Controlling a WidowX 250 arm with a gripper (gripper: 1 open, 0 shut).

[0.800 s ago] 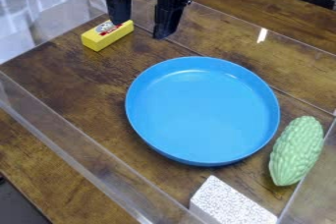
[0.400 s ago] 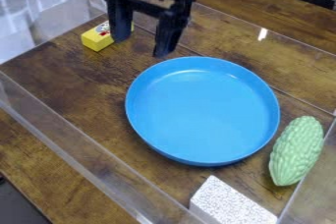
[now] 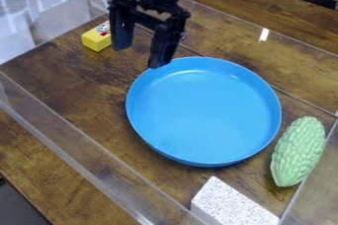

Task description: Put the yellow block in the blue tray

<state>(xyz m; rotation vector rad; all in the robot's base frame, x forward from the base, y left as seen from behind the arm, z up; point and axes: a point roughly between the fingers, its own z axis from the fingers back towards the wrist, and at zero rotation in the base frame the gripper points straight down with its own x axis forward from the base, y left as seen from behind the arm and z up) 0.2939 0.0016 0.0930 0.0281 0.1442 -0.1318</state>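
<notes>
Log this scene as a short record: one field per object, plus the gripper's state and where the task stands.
gripper: open, pointing down, holding nothing
yellow block: on the table, partly hidden behind the gripper, outside the tray
blue tray: empty, centre of the table
green bumpy object: right of the tray
white speckled sponge: near edge, in front of the tray
table: dark wood
task status: block not yet grasped

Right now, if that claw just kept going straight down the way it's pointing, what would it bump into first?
Probably the bare wooden table. The open claw points down between the yellow block and the blue tray. Depth is hard to judge; one finger may catch the tray's near rim.
</notes>
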